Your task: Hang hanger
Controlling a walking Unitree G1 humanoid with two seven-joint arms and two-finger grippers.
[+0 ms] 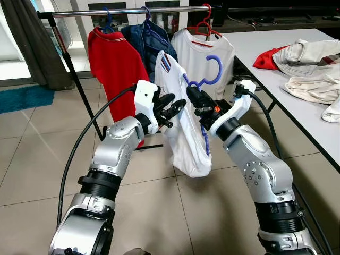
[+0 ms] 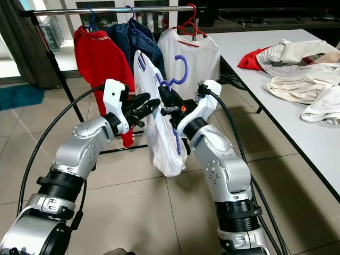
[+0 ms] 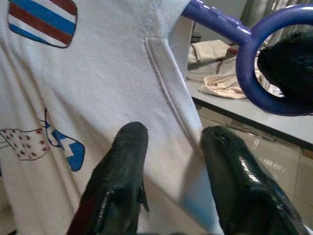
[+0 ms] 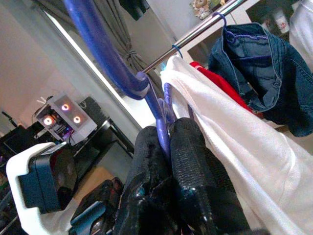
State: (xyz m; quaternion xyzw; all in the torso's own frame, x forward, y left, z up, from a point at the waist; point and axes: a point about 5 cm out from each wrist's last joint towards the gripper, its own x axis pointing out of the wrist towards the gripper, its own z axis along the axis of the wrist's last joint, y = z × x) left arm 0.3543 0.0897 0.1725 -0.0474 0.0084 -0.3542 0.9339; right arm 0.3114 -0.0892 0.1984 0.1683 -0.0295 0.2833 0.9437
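R hand (image 4: 166, 142) clamps blue hanger (image 1: 211, 71); L hand (image 3: 168, 161) straddles white shirt (image 3: 98, 98).

Bright daylight from window behind rack; head views sharp, wrist views soft, close cloth blurred.

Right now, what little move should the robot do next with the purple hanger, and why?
Probably hold it still, so the left end effector can close on the shirt and pull it onto the hanger's free arm. The right end effector is shut on the purple hanger carrying the white shirt, and its hook sits well below the rail. The left end effector is open at the shirt, not yet gripping it.
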